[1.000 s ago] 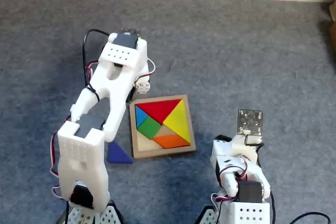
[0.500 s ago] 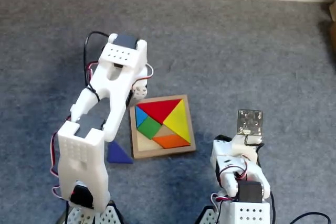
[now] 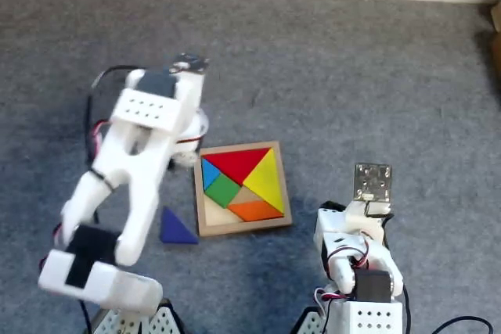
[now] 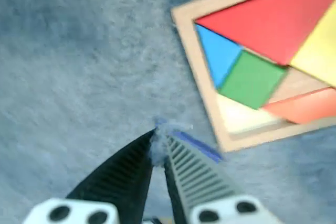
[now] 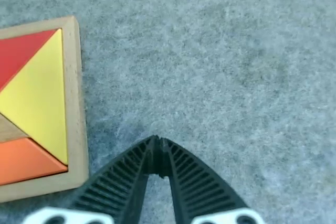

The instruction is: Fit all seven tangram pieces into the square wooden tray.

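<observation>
Both pairs of jaws are pressed tip to tip and hold nothing. The left jaws hang over the grey tabletop (image 3: 352,76) beside the tray, and the right jaws rest low over it off the tray's opposite side.

The left arm (image 3: 133,162) has swung away to its own left within the last second, where before it stood along the tray's edge. This probably lines it up on the loose piece. The right arm (image 3: 360,263) has not stirred.

The square wooden tray (image 3: 243,226) holds red, yellow, light blue, green and orange pieces. One corner gap is bare, and a tan centre patch may be wood or a piece.

The dark blue triangle (image 3: 176,229) lies flat just outside the tray, near that gap. In the left wrist view it peeks out past the shut tips, untouched.
</observation>
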Robot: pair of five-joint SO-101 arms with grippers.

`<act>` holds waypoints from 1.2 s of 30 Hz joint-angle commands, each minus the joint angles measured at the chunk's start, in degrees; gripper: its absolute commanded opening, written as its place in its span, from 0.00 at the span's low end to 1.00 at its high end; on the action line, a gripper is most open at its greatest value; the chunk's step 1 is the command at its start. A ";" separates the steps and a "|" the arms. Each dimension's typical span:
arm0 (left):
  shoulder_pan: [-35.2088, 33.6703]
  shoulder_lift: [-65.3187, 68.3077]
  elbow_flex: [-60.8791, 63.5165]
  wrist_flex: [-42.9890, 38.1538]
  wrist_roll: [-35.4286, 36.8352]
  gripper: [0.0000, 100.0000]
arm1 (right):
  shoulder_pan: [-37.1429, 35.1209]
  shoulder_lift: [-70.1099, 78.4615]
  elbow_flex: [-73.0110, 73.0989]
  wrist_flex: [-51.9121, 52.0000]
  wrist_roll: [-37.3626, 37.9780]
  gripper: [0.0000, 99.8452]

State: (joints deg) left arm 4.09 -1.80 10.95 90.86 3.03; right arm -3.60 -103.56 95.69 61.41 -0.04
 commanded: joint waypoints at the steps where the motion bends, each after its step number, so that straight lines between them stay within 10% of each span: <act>1: -5.67 -4.35 3.30 -3.69 -21.01 0.01 | 1.01 -0.48 8.22 -1.98 -0.35 0.01; 7: -8.31 -4.44 5.05 -1.58 -51.52 0.03 | 1.01 -0.48 8.22 -1.98 -0.35 0.01; 19: -7.78 -4.97 6.81 2.46 -81.49 0.17 | 1.01 -0.48 8.22 -2.68 -0.44 0.01; 36: 0.84 -4.97 24.92 -8.62 -88.18 0.17 | 1.01 -0.48 8.22 -4.00 -0.44 0.01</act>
State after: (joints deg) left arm 2.59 -4.35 33.54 87.52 -75.30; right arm -3.60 -103.56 95.69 59.03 -0.04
